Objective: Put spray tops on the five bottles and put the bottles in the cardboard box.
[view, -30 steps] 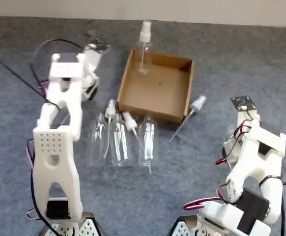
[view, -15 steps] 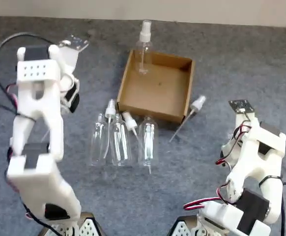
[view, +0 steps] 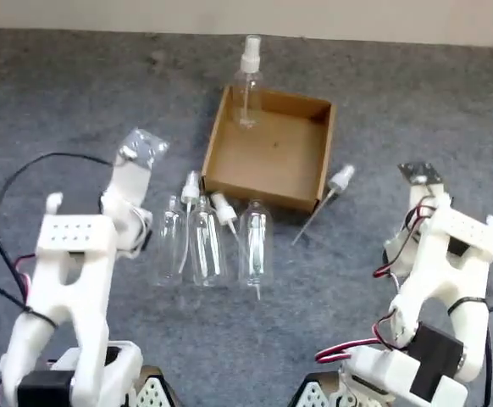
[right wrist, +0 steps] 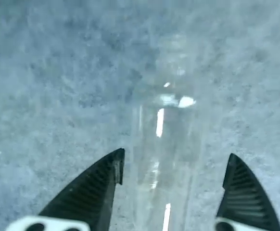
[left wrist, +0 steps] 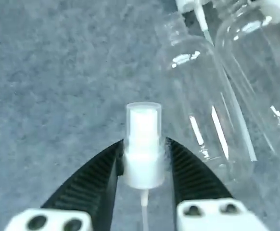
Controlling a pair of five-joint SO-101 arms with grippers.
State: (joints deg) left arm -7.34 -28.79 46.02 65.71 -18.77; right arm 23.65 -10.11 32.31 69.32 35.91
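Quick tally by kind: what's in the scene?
Bottles: 5, one in front of the right gripper
Spray tops: 5, one fitted, one held by the left gripper
Cardboard box: 1
Total: 11

Rough, matt grey carpet cloth over the table [view: 416, 102]. Plain brown cardboard box [view: 268, 191], dull and unglazed. Clear, glossy plastic in the three lying bottles [view: 204, 246], glinting with white highlights. Smooth, faintly shiny white plastic on the spray top [left wrist: 143, 154], set between the black, ribbed, matt plastic fingers [left wrist: 99, 175] of the left gripper [left wrist: 144, 143]. Smooth, matt white plastic on the arm shells [view: 73, 254].
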